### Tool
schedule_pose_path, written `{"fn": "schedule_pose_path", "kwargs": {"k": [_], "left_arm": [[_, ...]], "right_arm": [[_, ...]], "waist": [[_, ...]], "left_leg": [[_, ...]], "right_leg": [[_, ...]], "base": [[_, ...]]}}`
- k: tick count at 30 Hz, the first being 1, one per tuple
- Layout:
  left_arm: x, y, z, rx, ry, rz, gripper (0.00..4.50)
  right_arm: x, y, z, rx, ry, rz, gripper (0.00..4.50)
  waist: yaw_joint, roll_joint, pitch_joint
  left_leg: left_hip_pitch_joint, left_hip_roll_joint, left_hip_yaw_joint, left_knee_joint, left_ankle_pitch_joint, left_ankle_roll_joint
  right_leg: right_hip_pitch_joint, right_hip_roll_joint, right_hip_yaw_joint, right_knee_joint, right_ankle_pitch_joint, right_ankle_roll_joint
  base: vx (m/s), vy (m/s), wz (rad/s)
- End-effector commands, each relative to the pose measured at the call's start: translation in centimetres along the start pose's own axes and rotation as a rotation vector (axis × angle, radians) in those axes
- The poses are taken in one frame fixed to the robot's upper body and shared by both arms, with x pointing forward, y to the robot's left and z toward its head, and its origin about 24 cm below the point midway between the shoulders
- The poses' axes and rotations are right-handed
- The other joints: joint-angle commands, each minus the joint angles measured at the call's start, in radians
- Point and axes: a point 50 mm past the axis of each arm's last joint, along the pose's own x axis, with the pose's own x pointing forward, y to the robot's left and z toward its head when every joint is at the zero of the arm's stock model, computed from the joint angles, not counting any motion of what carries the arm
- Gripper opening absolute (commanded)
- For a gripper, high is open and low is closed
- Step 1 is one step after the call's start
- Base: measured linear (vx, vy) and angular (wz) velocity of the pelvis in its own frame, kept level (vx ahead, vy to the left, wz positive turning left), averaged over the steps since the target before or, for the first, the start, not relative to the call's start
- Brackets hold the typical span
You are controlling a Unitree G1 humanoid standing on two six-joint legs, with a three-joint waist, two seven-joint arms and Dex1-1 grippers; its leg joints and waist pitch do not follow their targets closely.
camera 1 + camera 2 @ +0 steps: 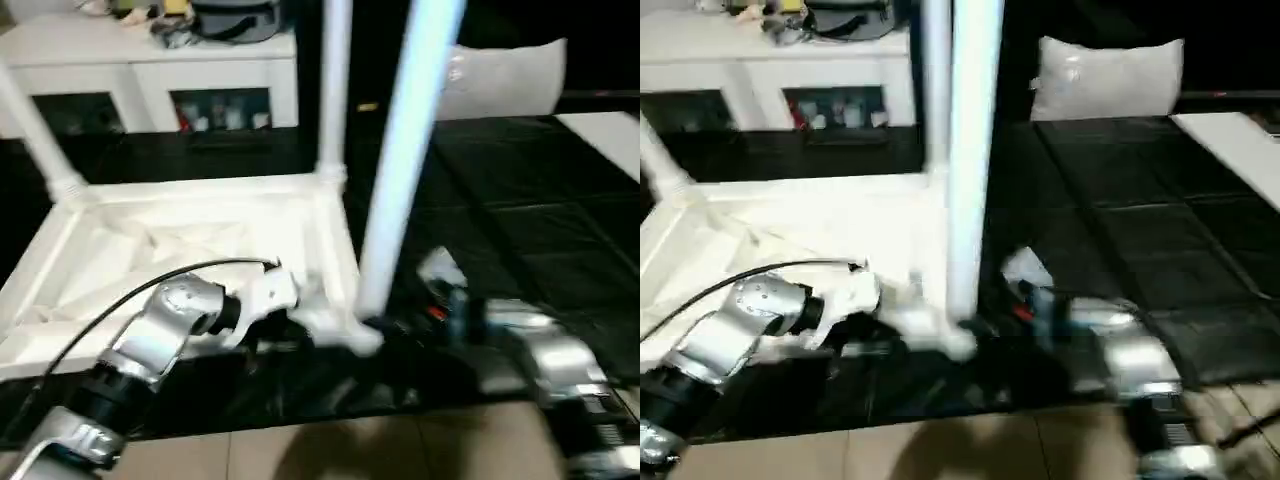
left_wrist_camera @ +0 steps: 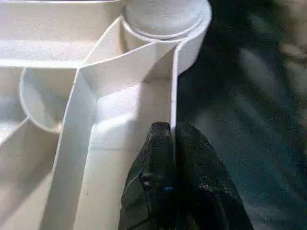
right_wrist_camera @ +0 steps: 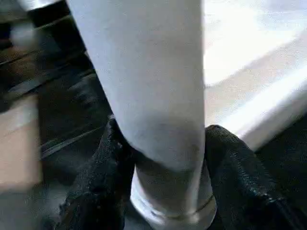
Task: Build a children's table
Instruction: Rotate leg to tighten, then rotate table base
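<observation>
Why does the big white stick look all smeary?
Left eye view: the leg by the right gripper is streaked with motion blur, tinted bluish. Right wrist view: the leg is soft too. Left wrist view: the tabletop rim pinched by the left gripper looks sharper.

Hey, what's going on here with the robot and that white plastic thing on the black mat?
A humanoid robot is building a white plastic children's table, whose rectangular top lies upside down, ribs up, on a black mat. The left gripper pinches the top's side wall near a corner socket. The right gripper is closed around a long white tubular leg, which is held upright beside the still empty near corner socket. Two more legs already stand at the far corners.
</observation>
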Motion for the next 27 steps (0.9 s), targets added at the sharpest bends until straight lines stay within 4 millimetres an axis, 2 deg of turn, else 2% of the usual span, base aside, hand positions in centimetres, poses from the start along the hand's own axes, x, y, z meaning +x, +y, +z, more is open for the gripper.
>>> {"fn": "schedule_pose_path", "kwargs": {"k": [1,3,4,5,6,7,8,9,10,11,12,13,14,15,16,17,19,20,21,22,24,25,27], "left_arm": [[2.6,-1.0,1.2,-0.057,-0.029,-0.004,0.0],[3.3,-0.8,1.9,-0.094,-0.049,0.041,0.0],[3.7,-0.5,2.4,-0.116,-0.068,0.082,0.0],[4.0,-0.4,2.7,-0.132,-0.08,0.109,0.0],[4.4,0.0,3.3,-0.154,-0.103,0.16,0.0],[4.7,0.2,3.6,-0.168,-0.117,0.192,0.0],[4.9,0.4,4.0,-0.184,-0.127,0.223,0.0],[5.2,0.5,4.6,-0.192,-0.143,0.254,0.0],[5.3,0.6,4.9,-0.197,-0.152,0.265,0.0],[5.4,0.6,5.1,-0.197,-0.161,0.267,0.0],[5.4,0.6,5.2,-0.2,-0.165,0.269,0.0],[5.2,0.5,5.0,-0.184,-0.157,0.266,0.0],[5.0,0.6,4.7,-0.159,-0.144,0.262,0.0],[4.8,0.6,4.4,-0.146,-0.133,0.263,0.0],[4.5,0.8,4.0,-0.122,-0.12,0.265,0.0],[4.4,0.8,3.9,-0.118,-0.118,0.265,0.0],[4.0,0.9,3.3,-0.086,-0.098,0.26,0.0],[4.0,0.9,3.3,-0.086,-0.098,0.26,0.0],[3.8,1.0,3.1,-0.064,-0.094,0.257,0.0],[3.4,1.3,2.8,-0.04,-0.087,0.262,0.0],[3.1,1.5,2.6,-0.017,-0.077,0.273,0.0],[2.7,1.7,2.4,0.011,-0.073,0.277,0.0],[2.6,1.8,2.3,0.012,-0.074,0.276,0.0]], "right_arm": [[1.7,-0.5,-0.2,0.089,0.016,-0.16,1.96],[2.5,-0.7,-0.2,0.11,0.016,-0.234,1.96],[2.9,-0.9,-0.1,0.122,0.016,-0.283,1.96],[3.2,-1.1,-0.1,0.131,0.017,-0.316,1.96],[3.5,-1.3,0.0,0.135,0.017,-0.357,1.96],[3.7,-1.4,0.1,0.136,0.018,-0.381,1.96],[3.9,-1.6,0.2,0.149,0.008,-0.413,1.96],[4.1,-1.9,0.6,0.188,-0.032,-0.463,1.96],[4.1,-2.0,0.7,0.196,-0.044,-0.483,2.31],[4.1,-2.0,0.8,0.197,-0.05,-0.497,2.52],[4.2,-2.0,0.8,0.196,-0.05,-0.51,2.52],[4.1,-2.0,0.8,0.191,-0.051,-0.514,2.66],[4.0,-2.0,0.7,0.186,-0.054,-0.518,2.72],[3.8,-2.1,0.7,0.181,-0.057,-0.524,2.72],[3.5,-2.2,0.8,0.166,-0.063,-0.53,2.83],[3.5,-2.2,0.8,0.163,-0.064,-0.531,2.83],[2.8,-2.5,0.9,0.148,-0.078,-0.54,3.09],[2.8,-2.5,0.9,0.148,-0.078,-0.54,3.14],[2.4,-2.6,0.9,0.136,-0.084,-0.542,3.2],[1.6,-2.9,0.8,0.121,-0.087,-0.555,3.44],[0.8,-3.1,0.7,0.103,-0.086,-0.572,3.51],[-0.2,-3.2,0.7,0.1,-0.091,-0.552,3.51],[-0.6,-3.2,0.7,0.095,-0.086,-0.542,3.64]], "waist": [[-0.023,-0.011,-0.038],[-0.037,-0.005,-0.038],[-0.056,-0.001,-0.037],[-0.069,0.011,-0.036],[-0.08,0.012,-0.038],[-0.094,0.021,-0.036],[-0.099,0.018,-0.039],[-0.105,0.004,-0.037],[-0.105,-0.001,-0.036],[-0.105,-0.01,-0.038],[-0.103,-0.007,-0.04],[-0.1,-0.005,-0.044],[-0.098,-0.005,-0.048],[-0.095,-0.006,-0.05],[-0.089,-0.007,-0.056],[-0.083,-0.008,-0.061],[-0.072,-0.008,-0.063],[-0.064,-0.012,-0.07],[-0.06,-0.015,-0.069],[-0.048,-0.014,-0.062],[-0.042,-0.015,-0.061],[-0.032,-0.006,-0.061],[-0.022,-0.008,-0.059]], "left_leg": [[-0.005,0.002,-0.003,-0.063,-0.215,0.026],[-0.001,0.008,-0.007,-0.061,-0.248,0.029],[-0.005,0.016,-0.015,-0.065,-0.286,0.031],[0.0,0.03,-0.023,-0.072,-0.341,0.033],[-0.004,0.038,-0.03,-0.077,-0.364,0.035],[-0.009,0.065,-0.044,-0.097,-0.442,0.037],[-0.011,0.079,-0.051,-0.111,-0.481,0.035],[-0.004,0.049,-0.04,-0.097,-0.459,0.028],[0.004,0.027,-0.031,-0.082,-0.426,0.026],[0.005,-0.003,-0.021,-0.062,-0.329,0.033],[-0.005,-0.003,-0.022,-0.063,-0.287,0.041],[-0.018,0.007,-0.025,-0.07,-0.232,0.052],[-0.023,0.015,-0.027,-0.076,-0.189,0.056],[-0.025,0.018,-0.027,-0.077,-0.169,0.058],[-0.024,0.023,-0.026,-0.078,-0.122,0.064],[-0.032,0.025,-0.026,-0.074,-0.061,0.074],[-0.039,0.025,-0.023,-0.067,0.013,0.091],[-0.044,0.02,-0.021,-0.06,0.057,0.103],[-0.048,0.017,-0.019,-0.057,0.074,0.11],[-0.046,0.015,-0.014,-0.058,0.058,0.12],[-0.044,0.015,-0.011,-0.06,0.037,0.112],[-0.042,0.019,-0.011,-0.061,0.028,0.105],[-0.038,0.023,-0.011,-0.064,0.003,0.093]], "right_leg": [[0.043,-0.062,0.021,-0.133,-0.67,0.073],[0.045,-0.061,0.007,-0.143,-0.665,0.086],[0.053,-0.058,-0.007,-0.15,-0.647,0.1],[0.06,-0.058,-0.014,-0.154,-0.619,0.095],[0.069,-0.059,-0.016,-0.147,-0.589,0.09],[0.085,-0.061,-0.011,-0.125,-0.527,0.073],[0.091,-0.066,0.015,-0.097,-0.455,0.051],[0.075,-0.077,0.018,-0.118,-0.494,0.038],[0.062,-0.08,0.01,-0.135,-0.551,0.039],[0.057,-0.086,-0.003,-0.152,-0.621,0.049],[0.065,-0.089,-0.002,-0.15,-0.615,0.05],[0.071,-0.086,0.005,-0.141,-0.563,0.044],[0.072,-0.082,0.014,-0.127,-0.489,0.021],[0.072,-0.081,0.019,-0.121,-0.454,0.007],[0.069,-0.08,0.029,-0.105,-0.386,-0.028],[0.07,-0.078,0.038,-0.085,-0.31,-0.058],[0.07,-0.078,0.046,-0.063,-0.216,-0.1],[0.072,-0.078,0.05,-0.05,-0.154,-0.114],[0.072,-0.077,0.052,-0.045,-0.131,-0.117],[0.068,-0.077,0.051,-0.051,-0.165,-0.11],[0.069,-0.076,0.05,-0.056,-0.217,-0.088],[0.069,-0.076,0.049,-0.059,-0.244,-0.07],[0.067,-0.071,0.048,-0.065,-0.276,-0.047]], "base": [[-0.05,0.005,-0.03],[-0.025,0.003,-0.02],[0.0,0.0,0.0],[0.0,0.0,0.0],[0.0,0.0,0.0],[0.0,0.0,0.0],[0.0,0.0,0.0],[0.0,0.0,0.0],[0.0,0.0,0.0],[0.0,0.0,0.0],[0.0,0.0,0.0],[0.0,0.0,0.0],[0.0,0.0,0.0],[0.0,0.0,0.0],[0.055,-0.021,0.07],[0.055,-0.021,0.07],[0.027,-0.017,0.02],[0.0,0.0,0.0],[0.028,-0.05,0.0],[0.0,0.0,0.0],[0.0,0.0,0.0],[0.0,0.0,0.0],[0.0,0.0,0.0]]}}
